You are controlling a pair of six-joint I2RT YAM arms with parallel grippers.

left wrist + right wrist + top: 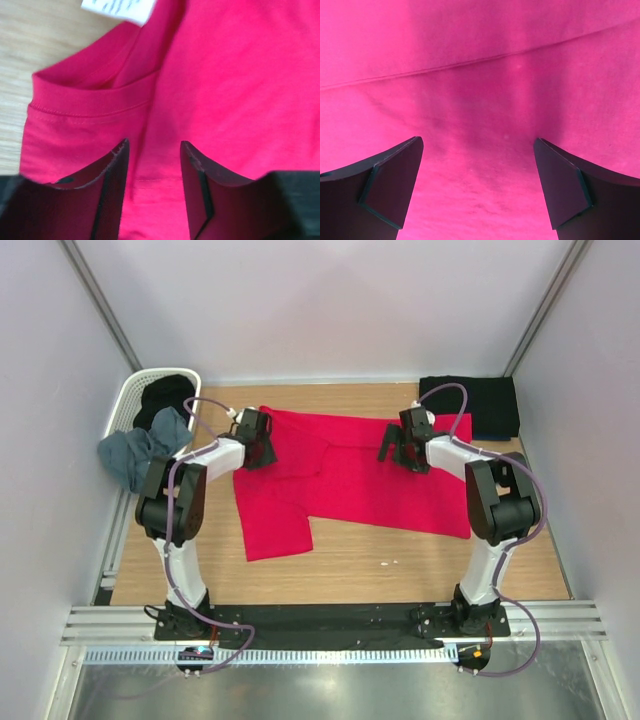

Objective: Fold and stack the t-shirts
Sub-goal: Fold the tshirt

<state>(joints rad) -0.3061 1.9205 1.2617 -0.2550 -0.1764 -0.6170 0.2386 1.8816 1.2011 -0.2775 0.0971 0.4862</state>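
Wood table (pixel 350 570), ctr: crimson t-shirt (pixel 350 480) spread flat. Folded black t-shirt (pixel 480 405) at far-right corner; grey-blue t-shirt (pixel 140 450) drapes over white basket (pixel 130 400), far left. Left gripper (pixel 152 150), fingers apart, by collar (pixel 90 107); right gripper (pixel 477 145) spread wide over cloth.

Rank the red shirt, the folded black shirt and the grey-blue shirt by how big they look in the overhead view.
1. red shirt, spread out, clearly largest.
2 and 3. folded black shirt and grey-blue shirt look about alike; the grey-blue one is bunched up, so I won't rank those two.
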